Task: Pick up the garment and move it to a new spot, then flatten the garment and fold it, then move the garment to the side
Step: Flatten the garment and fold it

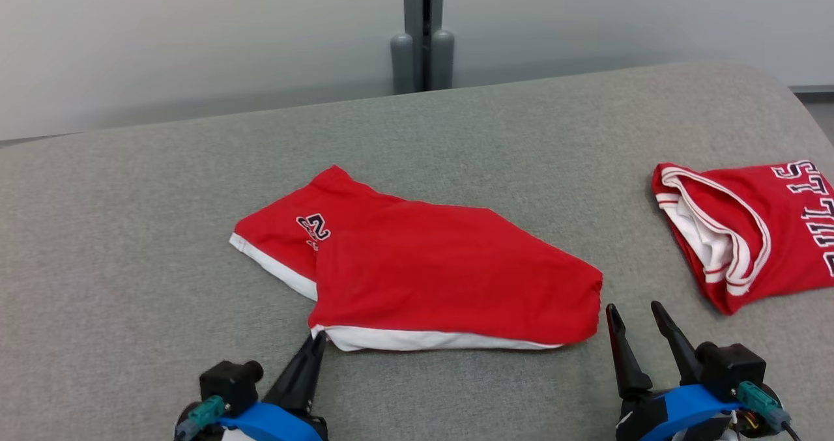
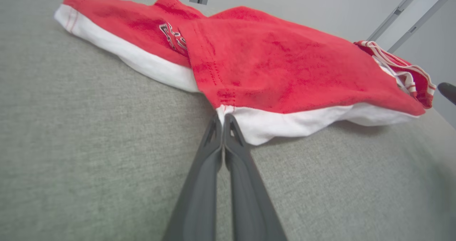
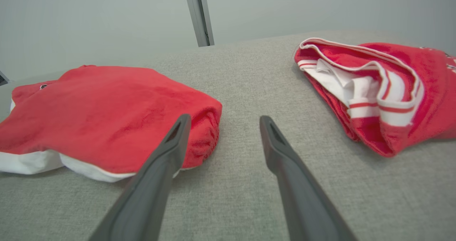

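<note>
Left pincer (image 1: 318, 338) closed on garment hem; right pincer (image 1: 632, 306) open beside garment.
On the left, the left arm reaches forward low over the grey desk (image 1: 130, 232), fingers pressed together and angled up toward the centre, tips pinching the near-left corner of the white hem of the garment (image 1: 443, 271). The garment, red shorts with white trim, lies folded at the centre of the desk. Just right of its near-right edge, the right arm reaches forward with its fingers spread wide and holding nothing; the inner finger stands next to the red fold, tips above the desk. At far right, well apart, lies a red jersey (image 1: 749, 232) with striped white trim.
</note>
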Motion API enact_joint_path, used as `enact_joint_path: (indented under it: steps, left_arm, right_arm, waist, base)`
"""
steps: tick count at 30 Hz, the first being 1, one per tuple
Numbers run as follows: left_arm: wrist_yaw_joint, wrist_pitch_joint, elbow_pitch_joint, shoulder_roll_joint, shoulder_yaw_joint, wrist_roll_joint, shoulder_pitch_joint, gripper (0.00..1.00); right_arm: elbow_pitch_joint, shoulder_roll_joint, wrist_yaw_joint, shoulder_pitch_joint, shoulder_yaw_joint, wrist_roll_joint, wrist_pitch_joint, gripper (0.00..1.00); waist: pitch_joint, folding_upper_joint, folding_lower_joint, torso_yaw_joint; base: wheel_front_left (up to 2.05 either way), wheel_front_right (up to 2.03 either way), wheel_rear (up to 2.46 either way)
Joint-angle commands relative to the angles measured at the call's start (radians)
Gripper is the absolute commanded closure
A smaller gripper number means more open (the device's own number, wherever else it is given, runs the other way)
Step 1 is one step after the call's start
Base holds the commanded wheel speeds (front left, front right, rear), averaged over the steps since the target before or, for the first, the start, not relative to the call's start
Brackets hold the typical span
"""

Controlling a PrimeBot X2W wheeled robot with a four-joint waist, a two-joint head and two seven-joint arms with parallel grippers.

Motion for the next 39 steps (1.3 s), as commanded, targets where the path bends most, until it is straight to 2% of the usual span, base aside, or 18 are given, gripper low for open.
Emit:
enact_joint_path:
  steps: [1,9,15,16,17,18,29,34,39]
  left_arm:
    - [-0.001,-0.001,-0.017,0.007,0.03,0.019,-0.007,1.0]
    - [-0.001,-0.001,-0.071,-0.012,0.196,0.12,0.073,1.0]
    - [-0.001,-0.001,-0.021,-0.016,0.29,0.177,0.117,1.0]
    - [-0.001,-0.001,-0.013,-0.019,0.303,0.186,0.12,0.72]
    - [-0.001,-0.001,-0.004,-0.025,0.313,0.193,0.123,0.05]
    - [-0.001,-0.001,0.005,-0.031,0.327,0.203,0.125,0.0]
    - [-0.001,-0.001,-0.029,-0.109,0.405,0.304,0.17,0.0]
    - [-0.001,-0.001,-0.038,-0.118,0.401,0.322,0.184,0.0]
    - [-0.001,-0.001,-0.046,-0.114,0.393,0.323,0.175,0.0]
  right_arm:
    - [0.005,-0.003,0.0,0.009,-0.003,0.006,0.0,0.0]
    - [0.047,-0.003,0.0,0.045,-0.009,0.018,-0.001,0.0]
    - [0.059,-0.003,0.0,0.036,0.029,0.039,0.0,0.0]
    - [0.059,-0.003,0.0,0.038,0.033,0.041,0.0,0.0]
    - [0.06,-0.003,0.0,0.042,0.039,0.042,0.0,0.0]
    - [0.058,-0.003,0.0,0.048,0.046,0.04,0.0,0.0]
    - [-0.043,-0.003,0.0,0.177,0.203,0.027,0.0,0.0]
    - [-0.039,-0.003,0.0,0.201,0.254,0.043,0.0,0.0]
    - [-0.013,-0.003,0.0,0.161,0.282,0.055,0.0,0.0]
  waist:
    - [-0.008,0.0,-0.0001,0.013]
    - [-0.072,0.0,-0.0001,0.133]
    - [-0.095,0.0,-0.0001,0.163]
    - [-0.097,0.0,-0.0001,0.164]
    - [-0.099,0.0,-0.0001,0.165]
    - [-0.1,0.0,-0.0001,0.166]
    - [-0.113,0.0,-0.0001,0.152]
    - [-0.118,0.0,-0.0001,0.152]
    - [-0.112,0.0,-0.0001,0.167]
  base:
    - [0.0,0.0,0.0]
    - [0.0,0.0,0.0]
    - [0.0,0.0,0.0]
    - [0.0,0.0,0.0]
    - [0.0,0.0,0.0]
    - [0.0,0.0,0.0]
    - [0.0,0.0,0.0]
    - [0.0,0.0,0.0]
    - [0.0,0.0,0.0]
